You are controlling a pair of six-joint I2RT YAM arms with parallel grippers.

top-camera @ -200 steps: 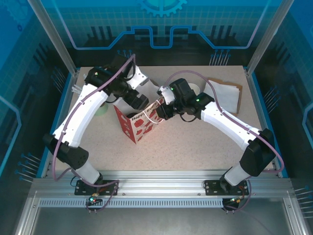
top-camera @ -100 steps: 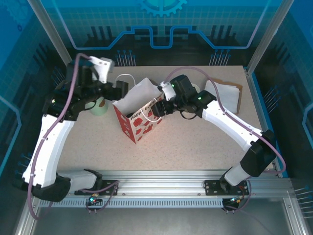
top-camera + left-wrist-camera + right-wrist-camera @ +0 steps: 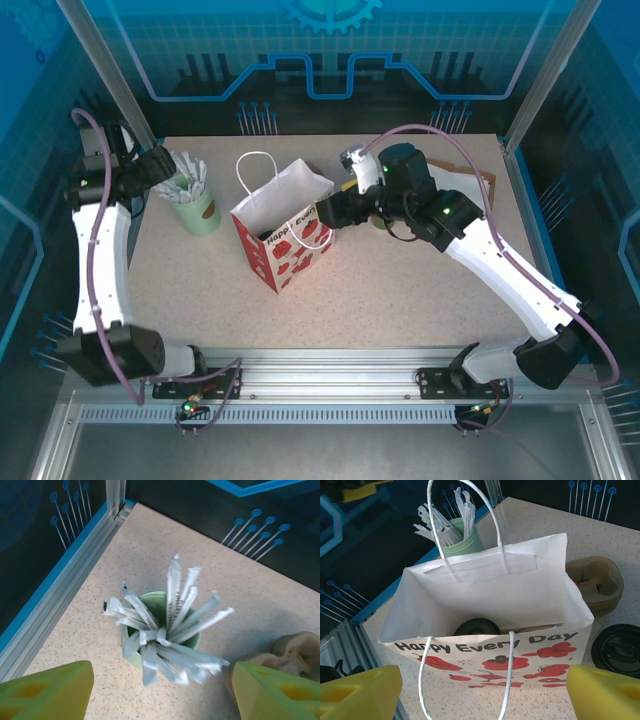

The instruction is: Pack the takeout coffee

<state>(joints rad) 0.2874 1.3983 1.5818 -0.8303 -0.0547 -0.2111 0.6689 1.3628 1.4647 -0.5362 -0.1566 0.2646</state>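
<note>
Here's the paper bag (image 3: 485, 580) standing upright on the speckled counter (image 3: 400, 290), mouth wide open, back white cord handle up, front one flopped down, and across its front you can read "Happy Every Day" in black lettering over red blotchy shapes. Look down inside from the right wrist: the takeout coffee (image 3: 476, 627) sits at the bottom of the bag, close to the printed front wall. Just its round black lid is showing; the cup body is hidden by the bag. The right pincer (image 3: 480, 690) hangs just in front of the bag, released, its yellow tips spread to either side and touching nothing. Over at the far left corner, the left pincer (image 3: 160, 690) is released too, yellow tips wide apart above a pale green cup (image 3: 160, 630) stuffed with white wrapped sticks (image 3: 172, 600) fanning out. No print on those wrappers is readable. Behind the bag on the right sits a brown cardboard cup carrier (image 3: 595, 582), and a loose black lid (image 3: 618, 650) lies flat on the counter near it.
</note>
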